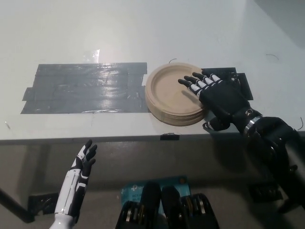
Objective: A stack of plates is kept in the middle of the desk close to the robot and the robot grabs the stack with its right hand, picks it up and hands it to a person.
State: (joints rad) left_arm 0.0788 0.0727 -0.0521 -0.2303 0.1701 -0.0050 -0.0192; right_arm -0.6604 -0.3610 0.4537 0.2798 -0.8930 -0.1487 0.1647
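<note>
The stack of plates point(174, 98) sits on the white desk point(119, 33) near its front edge, roughly in the middle, just right of a broad patch of dark tape point(86, 94) and touching a smaller dark patch point(233, 81) on its other side. The stack is round, so it offers no long axis to line up with; what matters is the side of approach. The black right hand point(217, 98) comes in from the stack's right, its fingers point(195, 83) spread and laid flat over the right part of the top plate, pointing toward the centre, while the thumb appears to sit low by the rim at the stack's near right edge. The hand has not closed on the stack, which lies flat on the desk, and nothing is held. The top plate's hollow is bare except for those fingertips. By my reading the grasp is being set up: thumb under the rim, fingers on top, then a pinch. The white left hand point(83, 160) rests open, below the desk's front edge at lower left, well apart from the stack.
</note>
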